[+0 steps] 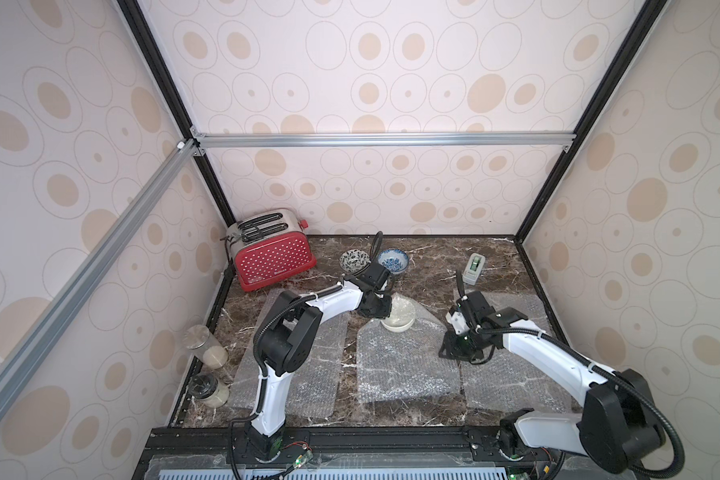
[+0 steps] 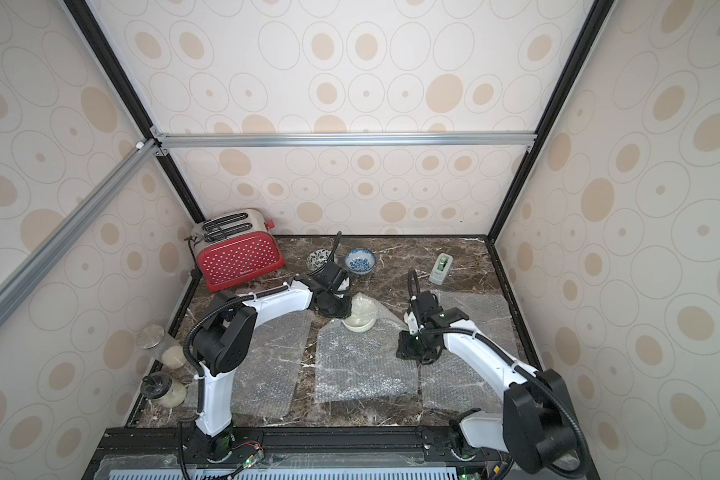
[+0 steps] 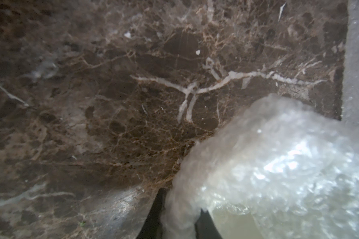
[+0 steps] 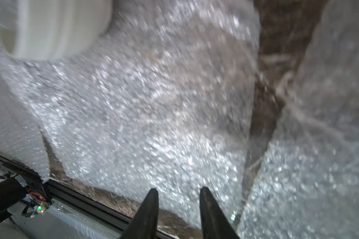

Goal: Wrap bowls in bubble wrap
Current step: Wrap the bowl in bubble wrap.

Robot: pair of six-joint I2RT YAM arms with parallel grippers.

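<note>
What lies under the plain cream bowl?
The middle bubble wrap sheet lies under the cream bowl, on the marble table. The left pincer pinches a flap of it over the rim. The patch directly beneath the bowl is hidden.

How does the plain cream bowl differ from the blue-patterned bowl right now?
The cream bowl is plain; the blue-patterned bowl is white with blue marks inside. The cream bowl sits on the middle bubble wrap sheet, a corner held over it by the left gripper; the blue-patterned bowl stands on the bare table, untouched. Both are small, round and upright.
</note>
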